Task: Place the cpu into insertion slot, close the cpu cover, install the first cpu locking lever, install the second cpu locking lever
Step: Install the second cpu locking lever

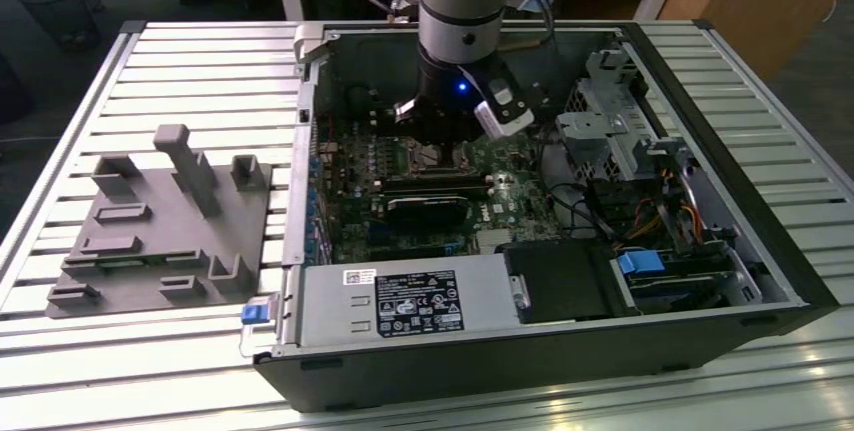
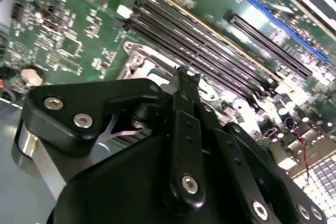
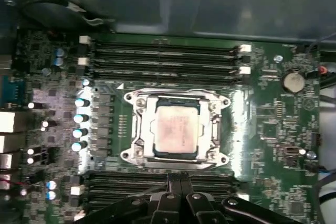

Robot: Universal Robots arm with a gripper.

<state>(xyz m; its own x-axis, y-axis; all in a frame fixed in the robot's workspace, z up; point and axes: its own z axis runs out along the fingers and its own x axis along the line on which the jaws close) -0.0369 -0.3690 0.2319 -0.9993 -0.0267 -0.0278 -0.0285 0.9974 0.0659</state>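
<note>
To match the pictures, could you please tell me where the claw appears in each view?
Exterior view: the claw hangs over the green motherboard in the open case.
First wrist view: claw beside the seated cpu.
Second wrist view: claw before the memory slots.
Shared landmark: the motherboard.

dull silver-grey metal cpu (image 3: 177, 129), shiny metal cpu cover (image 3: 137, 129), matt black plastic gripper (image 2: 181, 85)
</note>
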